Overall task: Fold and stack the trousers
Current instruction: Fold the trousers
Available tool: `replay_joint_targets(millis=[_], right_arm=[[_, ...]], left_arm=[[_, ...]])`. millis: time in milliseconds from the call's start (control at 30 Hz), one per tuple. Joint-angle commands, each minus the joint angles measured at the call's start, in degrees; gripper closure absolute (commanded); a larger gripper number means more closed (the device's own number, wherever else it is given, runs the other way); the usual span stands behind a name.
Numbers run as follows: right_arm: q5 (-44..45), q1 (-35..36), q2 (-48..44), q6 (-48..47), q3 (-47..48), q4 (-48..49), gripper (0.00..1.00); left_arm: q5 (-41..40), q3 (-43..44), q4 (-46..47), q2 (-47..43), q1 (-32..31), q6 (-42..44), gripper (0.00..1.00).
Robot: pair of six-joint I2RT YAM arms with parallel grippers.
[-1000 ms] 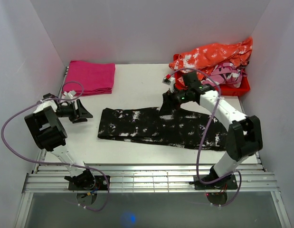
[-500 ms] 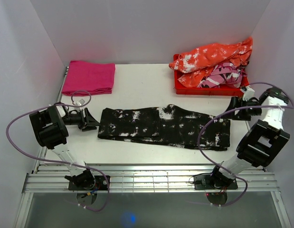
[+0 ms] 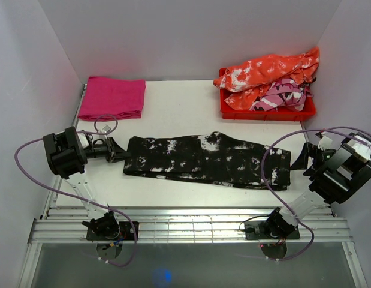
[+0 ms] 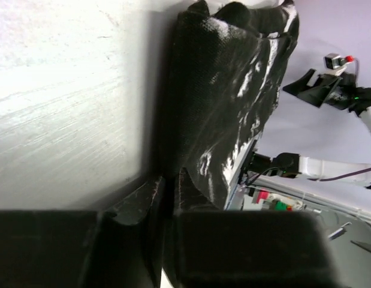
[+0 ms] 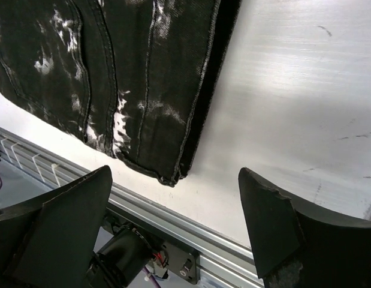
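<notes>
The table carried the trousers flat across its middle, stretched from 9 o'clock to 3 o'clock. The right gripper stood wide and empty just beyond their 3 o'clock end. The left gripper, narrow, met their 9 o'clock edge; whether it pinched cloth was unclear.

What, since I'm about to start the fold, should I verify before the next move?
1. Trousers lying flat, not bunched: ok.
2. Right gripper open: ok, jaws wide, just short of the hem.
3. Left gripper holding the cloth: cannot tell; its fingers sit nearly together at the edge.
4. Purple cable clear of the trousers: not ok; in the top view it crosses their right end.
5. Magenta cloth and red bin out of the way: ok.
</notes>
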Motion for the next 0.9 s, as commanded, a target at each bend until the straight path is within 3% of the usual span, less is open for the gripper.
replay_joint_targets(millis=[0, 100, 367, 800, 867], right_arm=[[-0.8, -0.7, 1.7, 1.2, -1.9, 1.2, 0.1], [-2.7, -0.9, 1.9, 2.3, -4.2, 3.7, 0.1], [-12.0, 1.1, 5.8, 5.9, -7.4, 7.3, 0.08], [-17.9, 21.7, 4.5, 23.5, -14.4, 25.0, 0.0], [-17.2, 23.6, 5.5, 26.0, -15.0, 28.3, 0.07]], left_arm=[[-2.6, 0.4, 2.9, -0.3, -0.2, 1.1, 0.84], [-1.5, 1.4, 0.1, -3.6, 1.0, 0.7, 1.0], [-2.7, 11.6, -14.5, -11.6, 5.6, 3.8, 1.0], [-4.0, 28.2, -28.5, -16.5, 5.5, 2.9, 1.0], [-3.4, 29.0, -29.2, -17.0, 5.0, 1.7, 1.0]])
